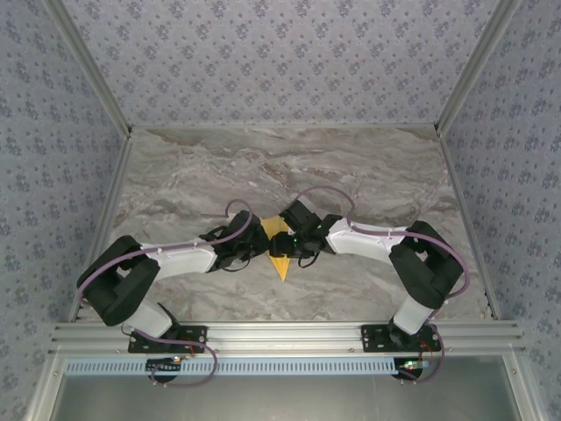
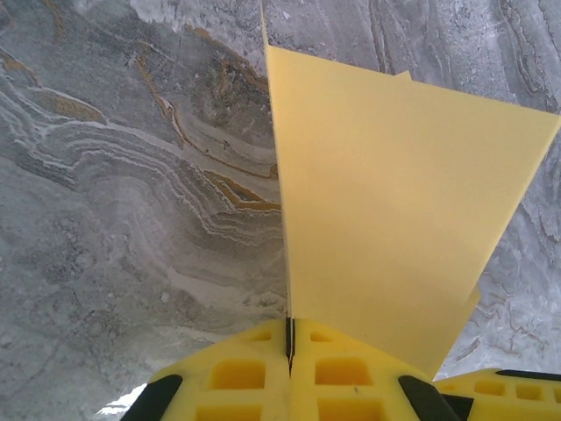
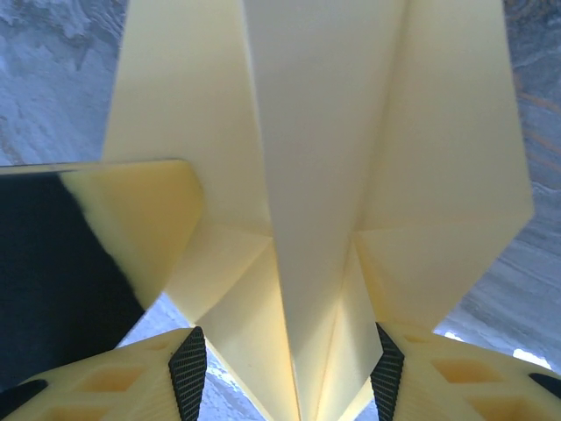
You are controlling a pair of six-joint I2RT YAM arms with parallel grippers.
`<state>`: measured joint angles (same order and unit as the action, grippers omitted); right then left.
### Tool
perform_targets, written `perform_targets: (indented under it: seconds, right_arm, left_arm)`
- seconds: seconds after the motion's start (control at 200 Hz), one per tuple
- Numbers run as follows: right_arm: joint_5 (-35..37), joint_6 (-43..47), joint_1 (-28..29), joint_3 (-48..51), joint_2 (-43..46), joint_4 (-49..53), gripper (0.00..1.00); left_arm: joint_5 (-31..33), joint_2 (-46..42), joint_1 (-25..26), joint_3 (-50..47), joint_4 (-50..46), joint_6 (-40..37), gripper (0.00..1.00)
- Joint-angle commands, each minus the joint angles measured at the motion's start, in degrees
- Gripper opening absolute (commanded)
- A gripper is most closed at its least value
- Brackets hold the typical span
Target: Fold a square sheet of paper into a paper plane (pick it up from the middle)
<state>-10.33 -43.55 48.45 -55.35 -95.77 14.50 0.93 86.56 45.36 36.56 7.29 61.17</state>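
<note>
The yellow square sheet of paper [image 1: 280,260] is folded into a pointed paper plane shape and sits at the table's centre, its tip toward the near edge. My left gripper [image 1: 254,246] comes in from the left. In the left wrist view the left gripper [image 2: 289,340] is shut on the edge of a wing of the paper [image 2: 394,202], which stands upright. My right gripper [image 1: 295,245] comes in from the right. Seen from the right wrist, the right gripper [image 3: 287,373] is open. Its pads [image 3: 188,373] stand either side of the paper's [image 3: 316,175] centre fold.
The marble-patterned table [image 1: 280,167] has free room behind and to both sides of the arms. Patterned walls [image 1: 280,53] enclose the back and sides. An aluminium rail [image 1: 289,335] runs along the near edge. A left-gripper finger [image 3: 131,219] shows in the right wrist view.
</note>
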Motion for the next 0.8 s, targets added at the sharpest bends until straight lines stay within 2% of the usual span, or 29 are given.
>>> perform_targets:
  seconds: [0.0,0.415,0.51,0.655,0.794]
  right_arm:
    - [-0.95,-1.15,0.22,0.51,0.68,-0.51,0.55]
    - [0.07,0.4,0.86,0.14,-1.42,-0.21,0.49]
    - [1.31,0.3,0.78,0.26,-1.38,0.34,0.44]
    - [1.81,0.8,0.6,0.51,-1.44,0.45,0.44]
    - [0.1,1.36,0.51,0.97,-1.32,-1.33,0.46]
  left_arm:
    - [-0.75,-2.0,-0.34,0.38,0.75,-0.07,0.07]
    - [-2.11,-2.65,-0.36,-0.26,2.31,0.37,0.05]
    - [-3.04,-3.2,-0.67,-0.48,2.63,0.93,0.13]
    - [-7.67,-4.59,-3.76,-2.39,5.08,2.12,0.34]
    - [-13.92,-4.29,-6.99,-3.16,7.25,2.33,0.38]
